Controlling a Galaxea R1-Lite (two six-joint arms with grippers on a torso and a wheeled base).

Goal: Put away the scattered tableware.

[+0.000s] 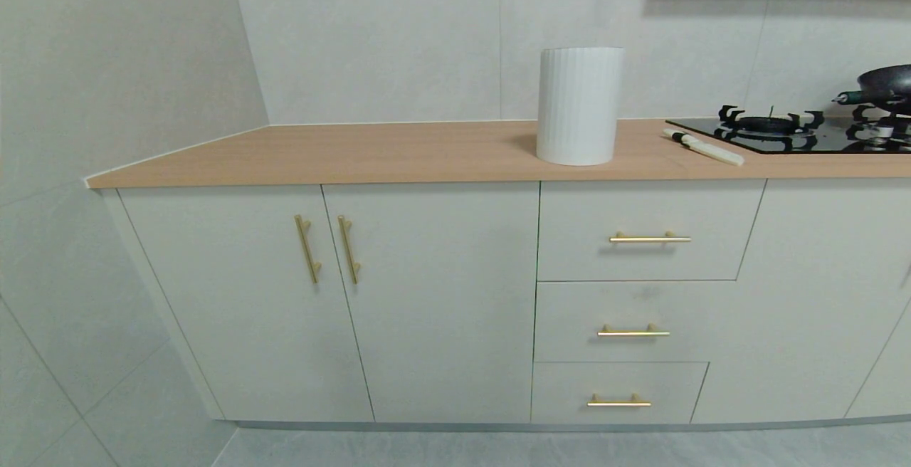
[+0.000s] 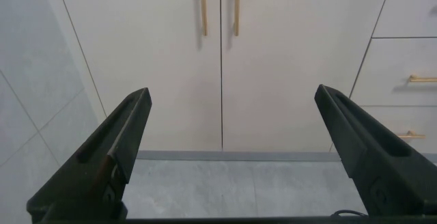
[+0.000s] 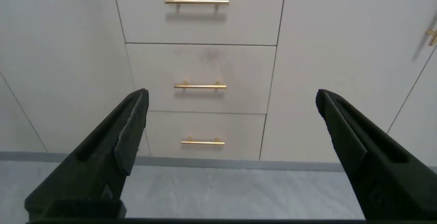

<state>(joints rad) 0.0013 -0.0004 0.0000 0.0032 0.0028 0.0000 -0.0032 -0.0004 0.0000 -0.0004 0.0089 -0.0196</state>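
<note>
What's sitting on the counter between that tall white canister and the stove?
One long pale utensil lies between the canister and the stove, in the head view.
</note>
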